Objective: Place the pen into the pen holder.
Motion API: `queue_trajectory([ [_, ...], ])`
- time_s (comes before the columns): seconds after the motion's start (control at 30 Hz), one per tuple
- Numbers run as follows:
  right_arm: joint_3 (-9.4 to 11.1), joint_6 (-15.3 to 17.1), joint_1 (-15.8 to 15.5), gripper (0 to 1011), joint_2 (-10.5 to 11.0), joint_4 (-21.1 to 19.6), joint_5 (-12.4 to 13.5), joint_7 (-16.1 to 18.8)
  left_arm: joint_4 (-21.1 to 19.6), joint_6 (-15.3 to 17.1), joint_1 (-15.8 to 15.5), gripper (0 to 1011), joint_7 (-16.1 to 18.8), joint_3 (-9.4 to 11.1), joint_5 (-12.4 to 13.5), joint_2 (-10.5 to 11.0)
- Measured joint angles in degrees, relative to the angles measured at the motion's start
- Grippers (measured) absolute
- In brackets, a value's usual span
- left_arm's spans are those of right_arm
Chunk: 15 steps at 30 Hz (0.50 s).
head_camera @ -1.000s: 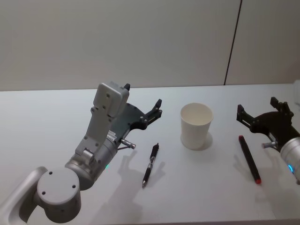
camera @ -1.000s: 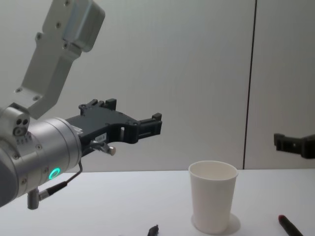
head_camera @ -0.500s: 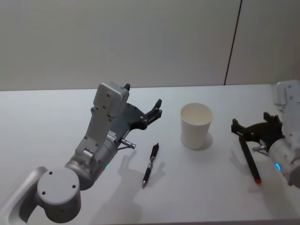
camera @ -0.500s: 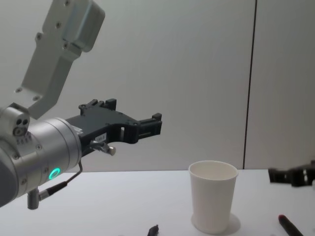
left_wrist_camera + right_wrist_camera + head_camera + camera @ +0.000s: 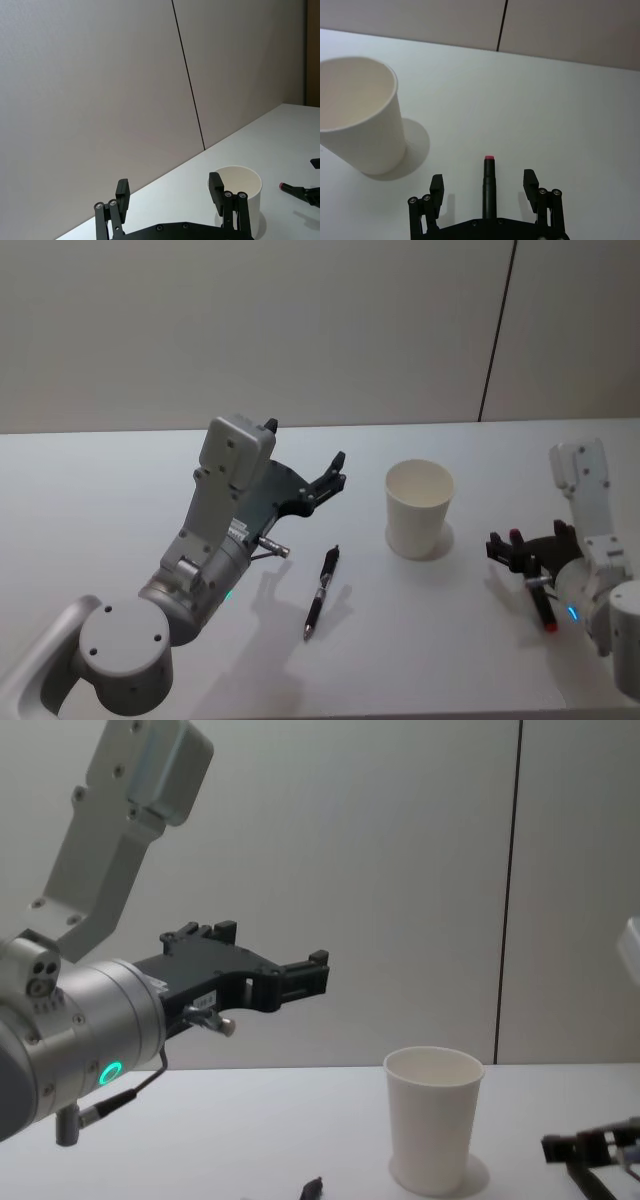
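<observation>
Tabletop [image 5: 120, 470]: right tool's [image 5: 483, 178] spread fingers [image 5: 530, 181] flank red-tipped pen [image 5: 488, 190].

left pincer [image 5: 337, 471] raised, right pincer [image 5: 527, 546] low, parted

Pen [image 5: 489, 185] flat, R of upright cup [image 5: 419, 508]

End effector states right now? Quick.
Left end effector: open, holding nothing, raised above the table.
Right end effector: open, straddling the red-tipped pen, not gripping it.
</observation>
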Motion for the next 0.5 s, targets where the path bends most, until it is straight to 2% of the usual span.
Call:
queue_trajectory([
  [0.5, 0.6, 1.1, 1.4, 1001, -1.3, 5.3, 1.4, -1.8, 0.0, 0.0, 0.0, 1009, 0.0, 0.0, 0.0, 0.0],
])
